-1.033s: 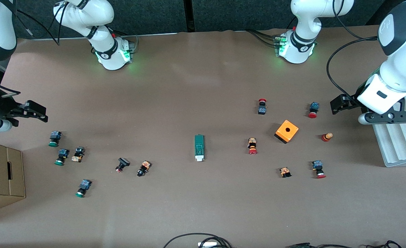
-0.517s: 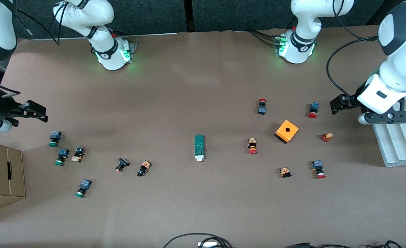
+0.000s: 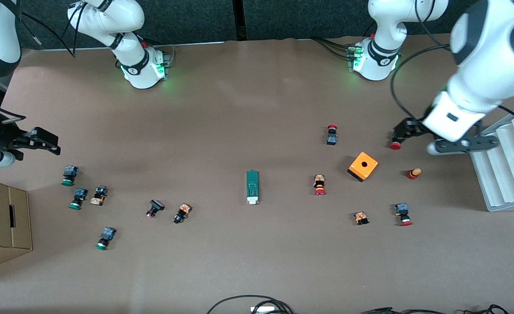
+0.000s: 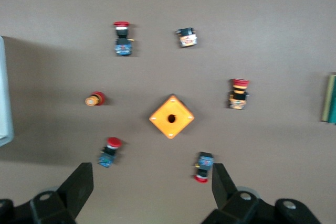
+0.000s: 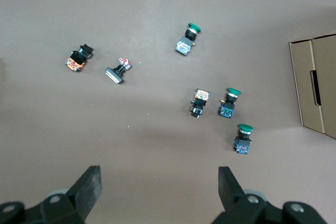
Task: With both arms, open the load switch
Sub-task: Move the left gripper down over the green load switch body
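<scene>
The load switch [image 3: 252,186] is a slim dark green block with a white end. It lies flat near the table's middle, white end toward the front camera. Only its edge [image 4: 330,98] shows in the left wrist view. My left gripper [image 3: 407,131] hangs open and empty in the air above a red-capped button [image 3: 395,145], well toward the left arm's end of the table from the switch. In its wrist view its fingers [image 4: 79,184] stand wide apart. My right gripper [image 3: 43,141] waits open over the right arm's end of the table, with bare table between its fingers [image 5: 88,184].
An orange cube with a hole [image 3: 363,166] and several red-capped buttons [image 3: 319,185] lie between the switch and the left gripper. Green-capped buttons [image 3: 75,198] are scattered below the right gripper. A cardboard box [image 3: 4,218] and a white ridged tray [image 3: 505,165] stand at the table's ends.
The left arm has swung toward the table's middle, and its gripper now covers the red-capped button beside the cube. The right arm and the switch have not moved.
</scene>
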Motion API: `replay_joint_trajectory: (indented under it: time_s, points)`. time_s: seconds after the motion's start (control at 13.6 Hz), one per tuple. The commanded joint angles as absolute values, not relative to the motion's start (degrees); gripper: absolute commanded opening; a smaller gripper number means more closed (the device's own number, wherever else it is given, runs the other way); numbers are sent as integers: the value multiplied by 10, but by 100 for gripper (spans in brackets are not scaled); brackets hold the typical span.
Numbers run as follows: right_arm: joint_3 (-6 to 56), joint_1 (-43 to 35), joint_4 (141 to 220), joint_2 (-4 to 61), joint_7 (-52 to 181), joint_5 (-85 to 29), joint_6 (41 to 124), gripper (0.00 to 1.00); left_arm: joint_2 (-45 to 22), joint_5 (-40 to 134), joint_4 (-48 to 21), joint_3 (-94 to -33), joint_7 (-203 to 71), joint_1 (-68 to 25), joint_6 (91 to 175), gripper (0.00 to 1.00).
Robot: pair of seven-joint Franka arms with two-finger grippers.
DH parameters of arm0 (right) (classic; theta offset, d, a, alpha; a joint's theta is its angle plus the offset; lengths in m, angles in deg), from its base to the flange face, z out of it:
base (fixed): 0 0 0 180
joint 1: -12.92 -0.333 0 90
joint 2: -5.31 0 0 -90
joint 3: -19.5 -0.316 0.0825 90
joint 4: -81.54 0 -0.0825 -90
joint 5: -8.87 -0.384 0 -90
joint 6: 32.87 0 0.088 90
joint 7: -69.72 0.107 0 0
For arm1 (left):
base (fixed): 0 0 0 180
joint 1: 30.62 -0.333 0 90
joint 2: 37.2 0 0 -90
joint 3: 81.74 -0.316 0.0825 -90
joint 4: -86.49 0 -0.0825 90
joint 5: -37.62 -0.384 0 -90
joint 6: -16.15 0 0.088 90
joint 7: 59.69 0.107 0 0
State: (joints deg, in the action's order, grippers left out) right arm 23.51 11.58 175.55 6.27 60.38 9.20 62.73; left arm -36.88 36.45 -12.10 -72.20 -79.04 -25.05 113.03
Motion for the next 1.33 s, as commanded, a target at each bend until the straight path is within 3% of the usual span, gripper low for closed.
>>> replay_joint_trajectory:
  time_s: [0.0, 0.59, 1.25]
  points:
    - [237, 113, 1749, 66, 602, 96, 630, 100, -367, 366, -111, -678, -869, -250, 1134, 100]
    - [239, 115, 1749, 68, 599, 96, 625, 100, -301, 290, -110, -522, -1143, -229, 1257, 100]
    - [243, 117, 1745, 100, 603, 102, 635, 100, -146, -24, -100, -518, -1526, -48, 1365, 100]
